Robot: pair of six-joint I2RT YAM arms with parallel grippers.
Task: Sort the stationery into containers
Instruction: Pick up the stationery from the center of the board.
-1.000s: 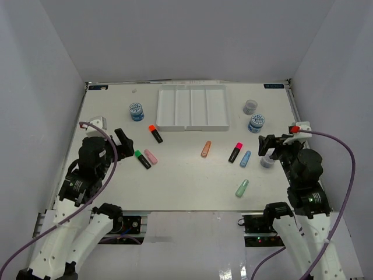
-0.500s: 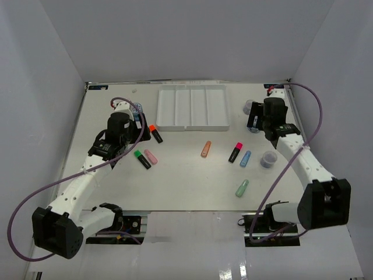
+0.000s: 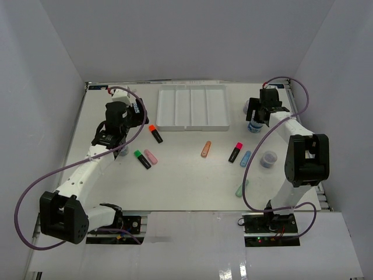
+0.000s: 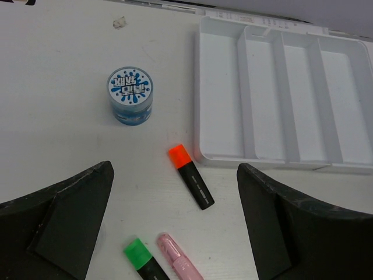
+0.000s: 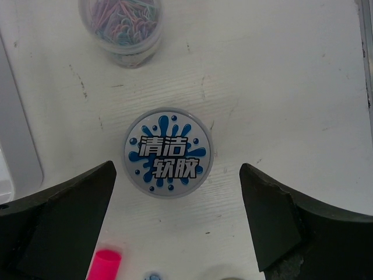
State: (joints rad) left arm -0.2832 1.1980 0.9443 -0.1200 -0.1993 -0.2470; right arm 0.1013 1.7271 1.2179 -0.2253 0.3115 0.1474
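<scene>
Two round jars sat closest to the arms. The right gripper [image 3: 255, 113] hung with its black fingers [image 5: 64, 221] spread wide. In the wrist view they stood to either side of a blue-labelled jar [image 5: 168, 153] and touched nothing. The left gripper [image 3: 135, 111] was equally wide apart and empty. A second blue jar [image 4: 130, 95] stood ahead of it, near the left wall of the tray [image 4: 201, 99]. An orange-capped highlighter [image 4: 191, 184] lay just off the tray's front corner.

Every piece lay loose on the white table [image 3: 180, 175] around the tray, and none was in its four long compartments.

Both blue jars looked like rigid plastic: squat cylinders with flat printed lids and smooth sides. They were probably light and stiff enough to squeeze firmly, though the slick round wall could twist or slip. The best hold seemed to be across the full width of the side, below the lid. A clear jar [image 5: 121, 26] beyond the right one showed coloured paper clips inside, so it might weigh a touch more.

The markers, such as a pastel orange highlighter [image 3: 206, 149], were short, hard, glossy bars. They were likely very light and apt to roll or skid, so pinching one across its narrow body at mid-length looked safest.
</scene>
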